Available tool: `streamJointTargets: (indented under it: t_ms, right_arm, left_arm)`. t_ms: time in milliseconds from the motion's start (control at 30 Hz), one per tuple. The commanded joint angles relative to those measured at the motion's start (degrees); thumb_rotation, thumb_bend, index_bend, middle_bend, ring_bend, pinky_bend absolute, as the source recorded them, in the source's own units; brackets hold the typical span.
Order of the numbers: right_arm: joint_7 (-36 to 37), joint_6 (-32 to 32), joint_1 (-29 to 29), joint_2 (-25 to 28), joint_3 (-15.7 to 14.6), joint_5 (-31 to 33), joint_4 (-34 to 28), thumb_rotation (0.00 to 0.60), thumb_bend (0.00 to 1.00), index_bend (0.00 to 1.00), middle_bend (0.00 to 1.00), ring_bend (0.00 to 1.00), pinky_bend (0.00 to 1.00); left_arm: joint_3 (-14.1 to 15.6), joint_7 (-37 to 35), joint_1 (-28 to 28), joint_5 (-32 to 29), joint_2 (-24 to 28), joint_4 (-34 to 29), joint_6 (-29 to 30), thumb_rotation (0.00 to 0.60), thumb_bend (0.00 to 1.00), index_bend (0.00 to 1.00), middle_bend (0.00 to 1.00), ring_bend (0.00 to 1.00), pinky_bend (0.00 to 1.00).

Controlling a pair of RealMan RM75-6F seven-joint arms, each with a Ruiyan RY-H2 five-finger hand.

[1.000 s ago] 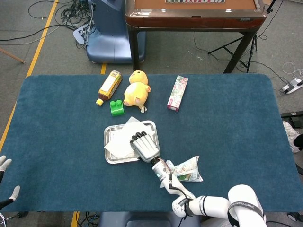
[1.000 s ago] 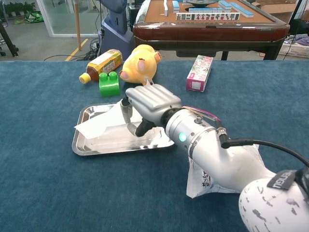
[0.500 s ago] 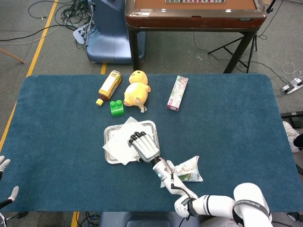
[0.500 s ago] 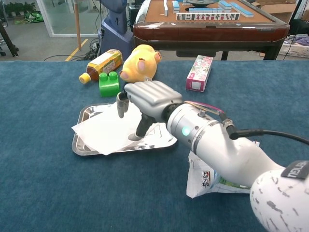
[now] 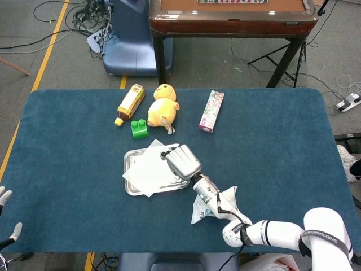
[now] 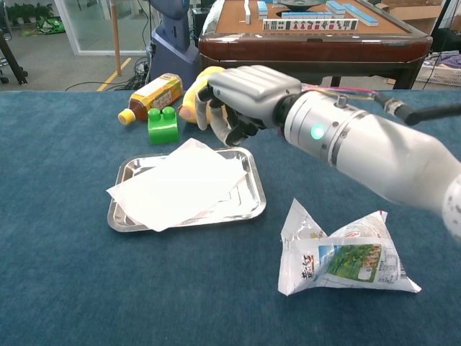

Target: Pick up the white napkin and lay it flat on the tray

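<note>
One napkin (image 6: 176, 189) lies spread on your tray (image 6: 253, 209).
Your right hand (image 6: 245, 97) hovers above it, fingers curled, holding nothing.

From my station I see a dark blue carpeted tabletop (image 5: 67, 147) on a grey floor (image 5: 225, 68). At twelve o'clock stands a brown mahjong table (image 5: 231, 17) with black legs. Loose cables (image 5: 73, 20) sprawl at eleven o'clock beside a yellow floor line (image 5: 48, 48) and a blue machine base (image 5: 130, 39).
</note>
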Motion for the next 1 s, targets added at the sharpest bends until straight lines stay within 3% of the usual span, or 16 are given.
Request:
streamJointTargets:
  t_ms: [33, 367, 667, 867, 1000]
  right_arm:
    - [-3.5, -4.1, 2.8, 3.0, 0.9, 4.6, -1.5, 0.6, 1.0, 0.4, 0.84, 0.85, 0.99]
    - [-5.6, -8.7, 8.7, 3.8, 1.0, 15.3, 0.5, 0.6, 1.0, 0.4, 0.9, 0.89, 1.0]
    - [-6.5, -10.7, 13.4, 0.9, -1.4, 20.4, 6.2, 0.599, 1.0, 0.4, 0.91, 0.89, 1.0]
    - [-7.3, -11.7, 16.0, -0.1, -3.1, 24.9, 8.1, 0.564, 1.0, 0.25, 0.93, 0.89, 1.0]
    - [-7.5, -11.4, 16.7, -0.3, -4.4, 26.2, 8.7, 0.562, 1.0, 0.22, 0.93, 0.89, 1.0]
  left_arm:
    - [0.0, 0.1, 0.0, 0.0, 0.0, -0.1, 0.0, 0.6, 0.34, 0.07, 0.02, 0.04, 0.01]
    - [0.1, 0.4, 0.3, -0.1, 0.2, -0.3, 0.3, 0.6, 0.33, 0.07, 0.02, 0.04, 0.01]
    - [0.1, 0.8, 0.5, -0.2, 0.3, -0.6, 0.5, 0.6, 0.33, 0.07, 0.02, 0.04, 0.01]
    - [0.1, 0.7, 0.8, -0.3, 0.3, -0.7, 0.7, 0.6, 0.34, 0.07, 0.02, 0.04, 0.01]
    - [0.2, 0.7, 0.8, -0.2, 0.3, -0.5, 0.7, 0.6, 0.34, 0.07, 0.02, 0.04, 0.01]
